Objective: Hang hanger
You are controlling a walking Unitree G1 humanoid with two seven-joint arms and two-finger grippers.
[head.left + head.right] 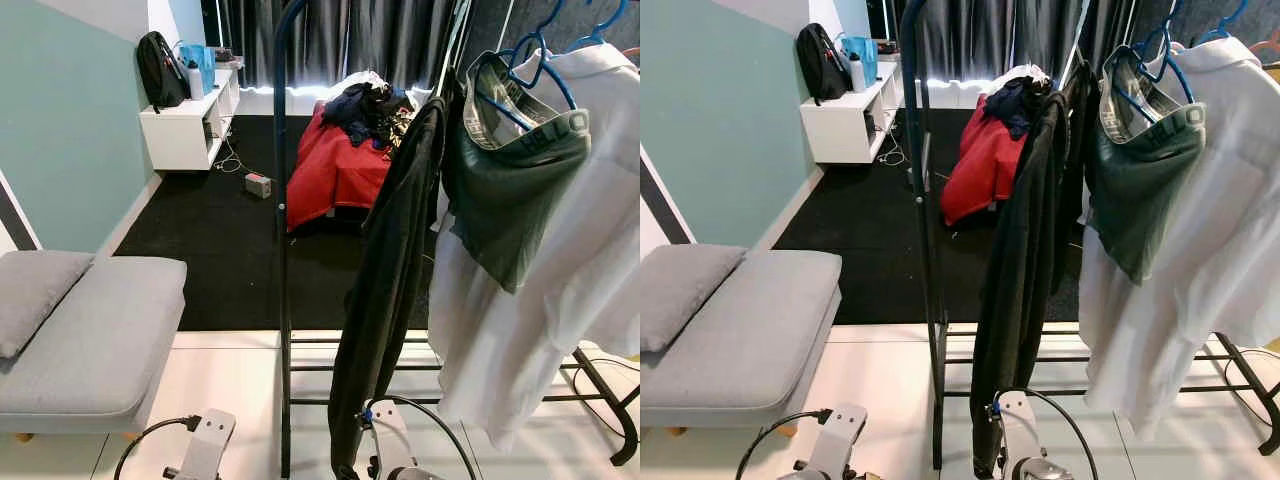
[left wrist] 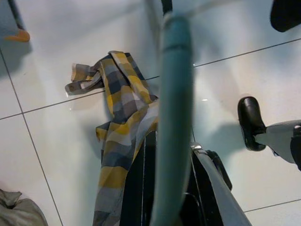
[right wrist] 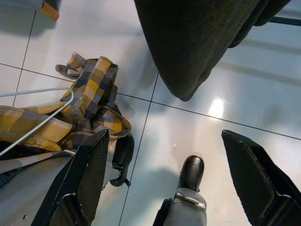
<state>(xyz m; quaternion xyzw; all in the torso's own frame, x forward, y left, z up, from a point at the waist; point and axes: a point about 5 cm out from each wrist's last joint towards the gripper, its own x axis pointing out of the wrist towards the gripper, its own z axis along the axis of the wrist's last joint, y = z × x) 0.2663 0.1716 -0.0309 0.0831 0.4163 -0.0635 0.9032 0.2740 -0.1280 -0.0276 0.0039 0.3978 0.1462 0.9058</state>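
A yellow and grey checked shirt (image 2: 120, 127) hangs from a pale teal hanger (image 2: 171, 108) and trails onto the white tiles. My left gripper (image 2: 164, 193) is well above the floor, its black fingers (image 2: 136, 188) shut around the hanger's bar. In the right wrist view the same shirt (image 3: 89, 106) and the hanger's thin light frame (image 3: 44, 110) lie beside my right gripper (image 3: 164, 141), which stands wide open and holds nothing. The black clothes rack (image 1: 283, 250) rises just ahead, with blue hangers (image 1: 535, 65) carrying green boxer shorts and a white shirt (image 1: 560, 300).
A long black garment (image 1: 390, 270) hangs from the rack right in front of my right arm (image 1: 385, 440). A grey padded bench (image 1: 90, 330) stands to the left. Beyond the rack a black carpet holds a red clothes pile (image 1: 335, 165) and a white shelf (image 1: 185, 125).
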